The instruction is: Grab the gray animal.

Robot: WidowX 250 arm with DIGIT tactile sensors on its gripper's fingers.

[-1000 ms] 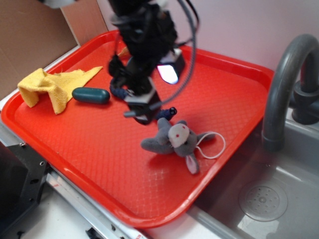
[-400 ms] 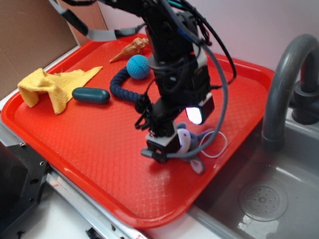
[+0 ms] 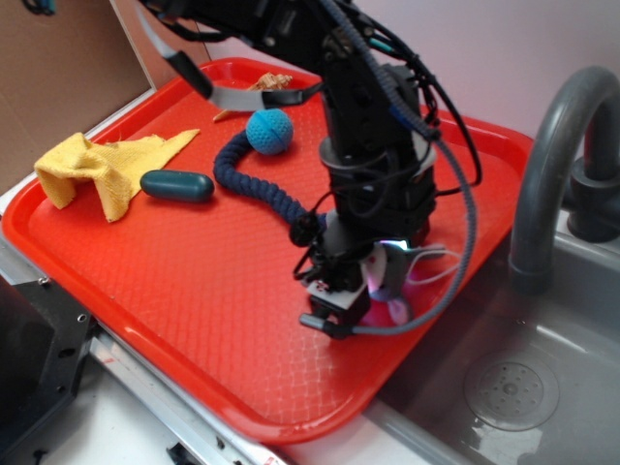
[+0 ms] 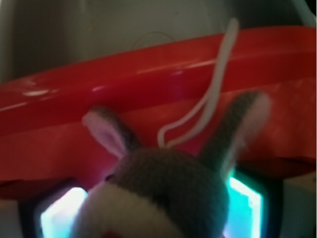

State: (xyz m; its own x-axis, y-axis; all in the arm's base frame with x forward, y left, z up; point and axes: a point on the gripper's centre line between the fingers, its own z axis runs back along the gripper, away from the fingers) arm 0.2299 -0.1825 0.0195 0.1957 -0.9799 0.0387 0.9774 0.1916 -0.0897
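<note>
Tool (image 3: 339,308) is down on the red tray (image 3: 174,281), near the tray's 4 o'clock corner by the sink edge. You can't read the jaw gap cleanly: the exterior view has the arm covering it. The wrist view shows the gray animal (image 4: 158,198) filling the bottom centre with lit patches either side of its head, so it looks seated between the fingers, but I cannot tell if they've clamped or stand apart.

Handling, my call: plush, light, soft, compresses a lot, not fragile, fabric gives decent friction. Take it across the head or body, the bulky part. Avoid the floppy ears (image 4: 111,139) and the thin white cord loop (image 4: 208,94); both will slip or just dangle.

From the tool, in the wrist view: head at 6 o'clock, right against the camera; ears fan to 9 and 3; cord runs to 1 o'clock over the tray rim.

In the exterior view only a sliver of the toy (image 3: 395,276) shows at the tool's 2 o'clock.

Further out: dark blue rope (image 3: 254,189) at 11 o'clock, its near end reaching in close beside the tool.
</note>
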